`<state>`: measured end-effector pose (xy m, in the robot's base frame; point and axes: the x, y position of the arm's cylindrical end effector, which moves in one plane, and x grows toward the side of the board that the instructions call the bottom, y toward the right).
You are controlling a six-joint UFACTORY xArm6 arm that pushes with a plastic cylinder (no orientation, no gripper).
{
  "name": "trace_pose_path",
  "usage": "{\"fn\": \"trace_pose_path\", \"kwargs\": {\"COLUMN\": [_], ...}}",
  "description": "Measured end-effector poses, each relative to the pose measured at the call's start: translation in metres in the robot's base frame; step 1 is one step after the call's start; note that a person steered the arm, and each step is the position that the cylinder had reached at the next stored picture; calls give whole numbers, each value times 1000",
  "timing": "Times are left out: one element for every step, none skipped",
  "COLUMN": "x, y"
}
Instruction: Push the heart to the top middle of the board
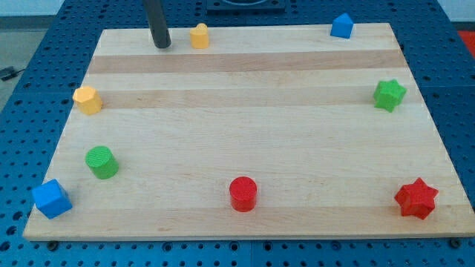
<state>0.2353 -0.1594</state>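
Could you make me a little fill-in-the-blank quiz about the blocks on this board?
1. My tip sits just to the view's ____ of the yellow heart.
2. The red cylinder stands near the view's ____ edge of the board.
3. The block in the view's bottom right corner is a red ____.
4. The green cylinder is just above a ____ cube.

Missing words: left; bottom; star; blue

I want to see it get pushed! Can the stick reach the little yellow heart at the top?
Probably yes. My tip sits just to the view's left of the yellow heart, with only bare board between them and no other block close by.
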Motion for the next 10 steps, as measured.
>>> {"fn": "trace_pose_path", "kwargs": {"x": [-4,-5,-7,-14,-44,-42,-37,-36,-36,-37], "y": [24,53,76,63,35,49,79,108,139,146]}}
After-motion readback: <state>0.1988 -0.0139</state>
